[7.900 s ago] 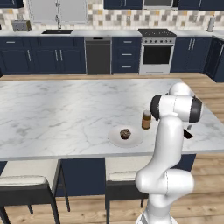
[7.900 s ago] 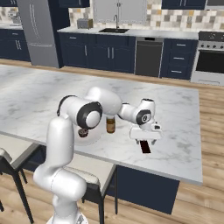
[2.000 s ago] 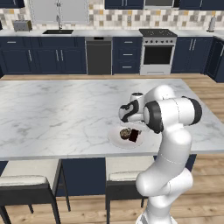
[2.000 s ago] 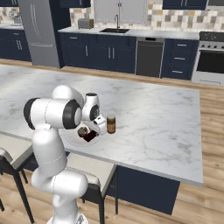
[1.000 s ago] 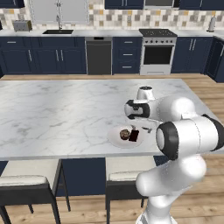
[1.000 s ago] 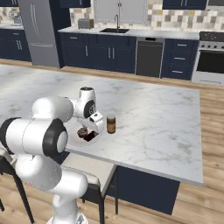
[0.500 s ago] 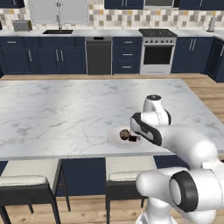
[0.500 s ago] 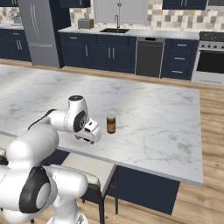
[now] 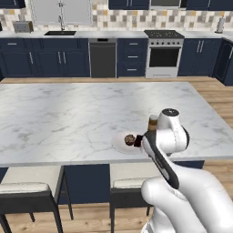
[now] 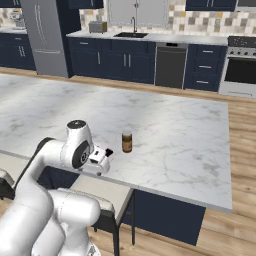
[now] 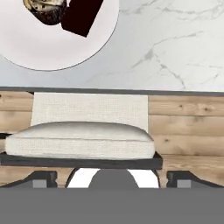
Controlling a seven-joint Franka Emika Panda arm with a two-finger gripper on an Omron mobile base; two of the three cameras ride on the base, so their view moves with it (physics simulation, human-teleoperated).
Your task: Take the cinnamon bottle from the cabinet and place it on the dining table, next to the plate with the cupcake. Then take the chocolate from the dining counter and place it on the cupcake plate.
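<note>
The white plate point(image 11: 52, 48) lies near the dining table's point(image 11: 179, 39) front edge. It holds the dark cupcake point(image 11: 46, 9) and the dark chocolate point(image 11: 83, 16) block, side by side and touching. In the left base view the plate point(image 9: 122, 144) carries the cupcake point(image 9: 129, 139) and chocolate point(image 9: 138, 140), with the cinnamon bottle point(image 9: 153, 123) upright just right of it. The bottle point(image 10: 127, 141) stands free on the marble point(image 10: 170, 125). My gripper point(image 11: 111, 178) is open and empty, drawn back past the table edge; its hand point(image 10: 106, 153) hovers low beside the plate's spot.
A cushioned stool point(image 11: 83, 138) sits under the table edge right below my hand, another stool point(image 9: 27, 179) to the left. Wood floor point(image 11: 188, 127) lies beneath. Navy base cabinets and a stove point(image 9: 164, 54) line the far wall.
My arm has folded back toward the near table edge and the hand has pulled away from above the plate. The chocolate has been set down on the plate beside the cupcake; the bottle has not moved.
</note>
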